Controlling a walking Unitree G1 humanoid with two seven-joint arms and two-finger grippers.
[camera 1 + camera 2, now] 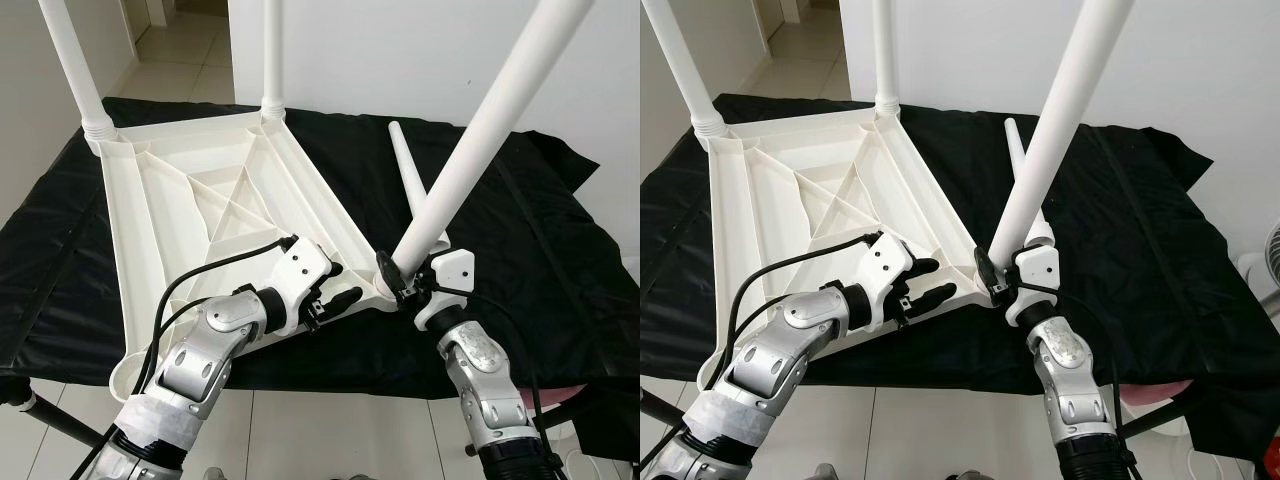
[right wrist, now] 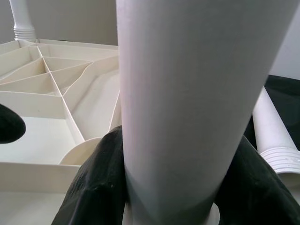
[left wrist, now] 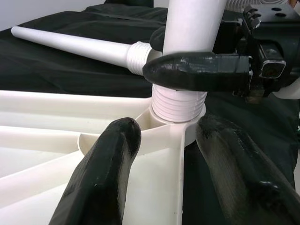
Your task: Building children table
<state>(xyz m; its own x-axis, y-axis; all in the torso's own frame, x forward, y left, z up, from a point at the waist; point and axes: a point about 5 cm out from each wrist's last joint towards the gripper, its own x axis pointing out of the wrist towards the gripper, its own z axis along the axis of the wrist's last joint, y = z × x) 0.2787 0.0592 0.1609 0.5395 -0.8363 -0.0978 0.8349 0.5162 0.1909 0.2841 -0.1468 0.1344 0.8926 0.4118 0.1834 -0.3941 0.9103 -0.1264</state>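
Two legs stand upright in the far corner sockets of the inverted white tabletop (image 1: 200, 190), which lies ribs-up on a black cloth (image 1: 520, 250), as seen through my left eye. My right gripper (image 1: 393, 277) is clamped on the base of a third leg (image 1: 480, 140) at the near corner just ahead of me; this leg leans away to my right. My left gripper (image 1: 335, 300) sits immediately to the left of that corner, fingers spread along the tabletop's near edge. A loose leg (image 1: 408, 180) lies flat on the cloth beyond my right gripper.

The right eye confirms the same arrangement: the third leg tilted, its foot at the corner socket, my two grippers close together on either side of it.

From the left wrist, my own two fingers (image 3: 101, 173) are apart and straddle the corner rib of the tabletop, one on each side, gripping nothing. Directly ahead is the threaded end (image 3: 178, 103) of the third leg seated at the socket, some thread exposed above the rim. A finger of my right gripper crosses the leg just above the threads. The loose leg lies on the cloth behind.

From the right wrist, my fingers (image 2: 93, 187) press both flanks of the third leg, grasp closed on it. The ribbed underside lies beyond on one side, the loose leg's threaded end (image 2: 281, 159) on the other.
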